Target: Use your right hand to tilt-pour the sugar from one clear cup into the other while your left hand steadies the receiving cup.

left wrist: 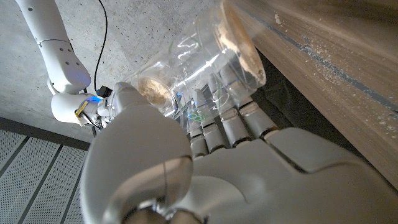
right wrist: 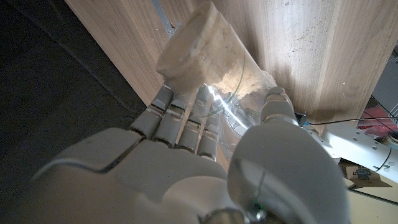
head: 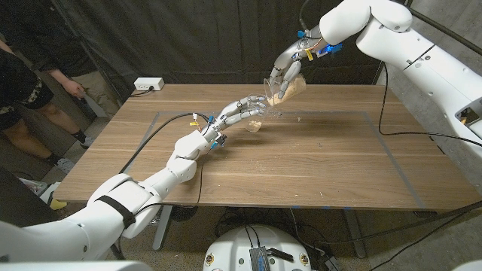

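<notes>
Right robot hand (head: 288,71) holds sugar cup (head: 286,90) tilted above receiving cup (head: 256,119), gripped by left robot hand (head: 239,111) above desk (head: 316,158); thin, light, probably slippery plastic, best held mid-wall.

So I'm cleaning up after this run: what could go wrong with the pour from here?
1. The right hand holds the pouring cup tilted above the receiving cup; if the rims are not lined up, sugar may land on the table. Some grains seem to be scattered there already.
2. The left hand grips the thin clear receiving cup; squeezing harder might deform or tip it.
</notes>
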You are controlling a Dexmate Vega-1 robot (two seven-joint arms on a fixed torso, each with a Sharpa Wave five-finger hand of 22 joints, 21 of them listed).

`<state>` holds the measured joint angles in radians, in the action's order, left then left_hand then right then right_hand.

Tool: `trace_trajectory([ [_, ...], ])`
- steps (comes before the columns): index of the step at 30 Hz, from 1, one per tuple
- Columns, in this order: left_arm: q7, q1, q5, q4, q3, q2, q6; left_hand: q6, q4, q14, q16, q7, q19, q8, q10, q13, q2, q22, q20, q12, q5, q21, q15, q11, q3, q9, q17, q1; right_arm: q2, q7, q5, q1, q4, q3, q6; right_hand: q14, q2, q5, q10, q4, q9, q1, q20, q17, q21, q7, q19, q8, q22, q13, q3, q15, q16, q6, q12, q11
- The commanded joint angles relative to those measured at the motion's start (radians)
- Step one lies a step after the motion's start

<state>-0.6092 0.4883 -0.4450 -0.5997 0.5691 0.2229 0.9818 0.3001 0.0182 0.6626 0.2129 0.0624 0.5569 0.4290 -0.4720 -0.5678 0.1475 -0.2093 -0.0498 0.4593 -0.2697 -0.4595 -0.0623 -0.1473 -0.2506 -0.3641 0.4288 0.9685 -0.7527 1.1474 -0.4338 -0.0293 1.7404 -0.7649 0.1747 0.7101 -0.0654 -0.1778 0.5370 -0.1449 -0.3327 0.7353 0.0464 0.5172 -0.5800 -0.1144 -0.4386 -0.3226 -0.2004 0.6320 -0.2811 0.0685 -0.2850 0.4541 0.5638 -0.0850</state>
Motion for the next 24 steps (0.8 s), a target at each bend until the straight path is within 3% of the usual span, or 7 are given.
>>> trace_trajectory([
  [1, -0.034, -0.016, -0.005, 0.058, -0.020, -0.031, 0.022, 0.007, 0.007, 0.007, -0.004, -0.001, -0.002, 0.007, -0.004, -0.004, 0.002, -0.001, -0.063, 0.006, -0.006, -0.004, -0.138, -0.005, -0.003, -0.002, 0.005, 0.014, 0.005, 0.027, -0.017, 0.019, -0.012, -0.011, 0.022, 0.009, -0.011, -0.005, 0.013, -0.001, -0.003, 0.009, 0.090, 0.003, 0.000, -0.015, -0.006, -0.006, -0.003, 0.002, 0.002, 0.167, -0.001, 0.022, 0.005, -0.009],
  [14, -0.054, -0.027, 0.001, 0.093, -0.042, -0.053, 0.033, 0.008, 0.010, 0.007, -0.004, -0.002, -0.003, 0.007, -0.005, -0.003, 0.003, -0.001, -0.062, 0.006, -0.006, -0.006, -0.139, -0.005, -0.003, -0.002, 0.005, 0.016, 0.021, 0.055, -0.022, 0.037, -0.033, -0.023, 0.038, 0.012, -0.012, -0.005, 0.015, -0.001, -0.004, 0.012, 0.090, 0.006, 0.000, -0.015, -0.006, -0.004, -0.003, 0.001, 0.002, 0.167, -0.001, 0.025, 0.003, -0.005],
  [24, -0.083, -0.051, 0.005, 0.162, -0.065, -0.093, 0.043, 0.009, 0.011, 0.012, -0.002, -0.003, 0.000, 0.008, -0.011, -0.002, 0.003, -0.001, -0.064, 0.007, -0.006, -0.009, -0.139, -0.005, -0.002, -0.003, 0.006, 0.020, 0.023, 0.066, -0.022, 0.035, -0.031, -0.024, 0.033, 0.014, -0.012, -0.004, 0.017, 0.000, -0.005, 0.010, 0.089, 0.007, 0.000, -0.015, -0.007, -0.003, -0.003, 0.001, 0.002, 0.167, 0.001, 0.029, 0.002, -0.006],
])
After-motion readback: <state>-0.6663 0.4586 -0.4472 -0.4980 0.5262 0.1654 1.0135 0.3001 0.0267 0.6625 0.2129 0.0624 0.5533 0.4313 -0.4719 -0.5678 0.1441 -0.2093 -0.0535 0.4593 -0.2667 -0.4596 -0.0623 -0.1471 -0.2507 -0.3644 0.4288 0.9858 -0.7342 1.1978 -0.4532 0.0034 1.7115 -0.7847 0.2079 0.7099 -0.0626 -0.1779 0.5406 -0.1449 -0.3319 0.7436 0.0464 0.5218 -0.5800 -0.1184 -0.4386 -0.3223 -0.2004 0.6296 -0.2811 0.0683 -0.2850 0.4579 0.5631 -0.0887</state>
